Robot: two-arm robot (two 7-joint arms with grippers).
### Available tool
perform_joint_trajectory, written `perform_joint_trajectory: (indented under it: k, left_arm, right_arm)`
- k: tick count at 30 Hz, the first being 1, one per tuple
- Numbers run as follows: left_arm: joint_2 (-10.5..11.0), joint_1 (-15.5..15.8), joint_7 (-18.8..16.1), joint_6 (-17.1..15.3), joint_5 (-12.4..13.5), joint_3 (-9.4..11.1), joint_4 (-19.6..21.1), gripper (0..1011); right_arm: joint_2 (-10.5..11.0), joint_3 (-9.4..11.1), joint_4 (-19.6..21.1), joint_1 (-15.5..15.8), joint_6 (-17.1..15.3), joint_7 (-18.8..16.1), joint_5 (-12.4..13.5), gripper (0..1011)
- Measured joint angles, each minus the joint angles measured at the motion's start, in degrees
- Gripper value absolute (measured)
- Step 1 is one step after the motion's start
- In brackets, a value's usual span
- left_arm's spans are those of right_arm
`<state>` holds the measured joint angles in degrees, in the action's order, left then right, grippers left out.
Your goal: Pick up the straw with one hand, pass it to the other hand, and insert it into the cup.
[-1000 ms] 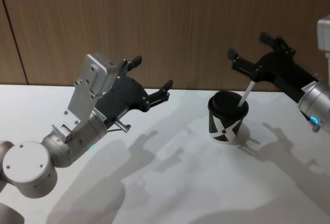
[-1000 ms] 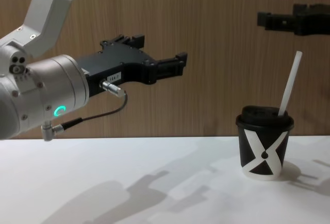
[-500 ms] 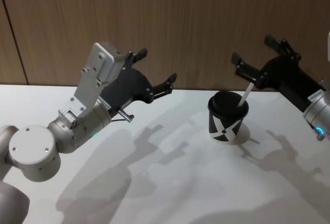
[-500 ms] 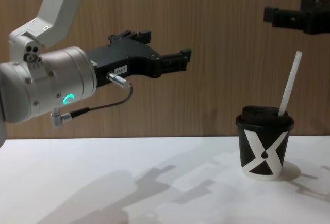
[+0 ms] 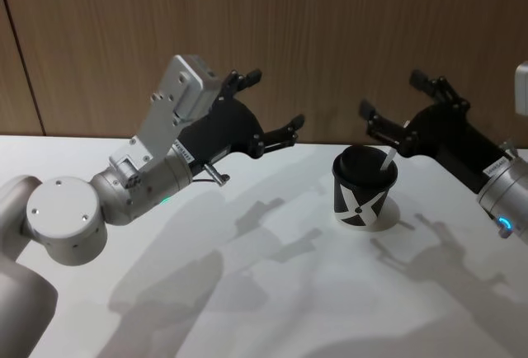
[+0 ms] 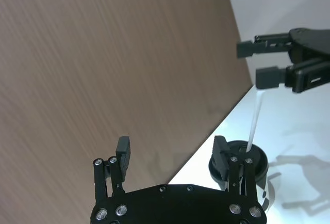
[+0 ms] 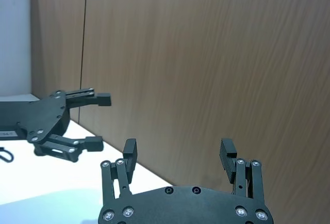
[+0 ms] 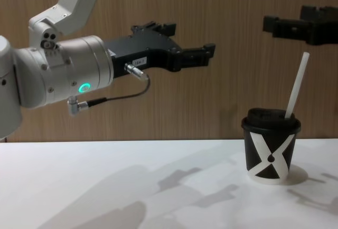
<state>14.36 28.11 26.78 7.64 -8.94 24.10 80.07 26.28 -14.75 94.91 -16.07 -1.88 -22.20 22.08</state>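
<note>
Straw-and-cup work sits on a broad white table (image 8: 132, 187), smooth and matte, crossed by soft grey shadows of the arms; behind it runs a wall of brown wood-grain panelling (image 5: 330, 36), with a dark vertical seam at the far left of the head view.

Largest of the moving parts is the left arm, a chain of fat silver cylinders with a green ring light (image 8: 84, 87) and a thin grey cable (image 8: 119, 95) looping under the wrist. Its black left gripper (image 5: 274, 103), carrying a small white label, hangs high over the table's left half, well apart from the cup, fingers spread wide with nothing between them.

The right gripper (image 5: 394, 104), also black and angular, reaches in from the right and hovers just above and behind the cup. Its fingers stand apart and empty; in the chest view the straw's top ends just below them without touching.

The cup (image 8: 271, 147) is a short black paper cup with a big white X, a white base rim and a black domed lid, standing upright on the table's right side.

The straw (image 8: 296, 85), thin, straight and white, stands in the lid, leaning toward the right, more than half its length showing above the cup.
</note>
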Motion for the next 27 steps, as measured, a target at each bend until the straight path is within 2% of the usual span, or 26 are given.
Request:
perform_joint_trajectory:
  k: [12,27]
  left_arm:
    - [0.0,1.7,1.7,1.6,-0.3,1.5,-0.6,1000]
    - [0.0,2.4,2.4,2.4,-0.5,2.1,-0.8,1001]
  right_arm:
    - [-0.1,-0.8,0.0,0.2,0.1,-0.5,0.7,1001]
    - [-0.1,-1.2,-0.2,0.3,0.3,-0.7,0.9,1001]
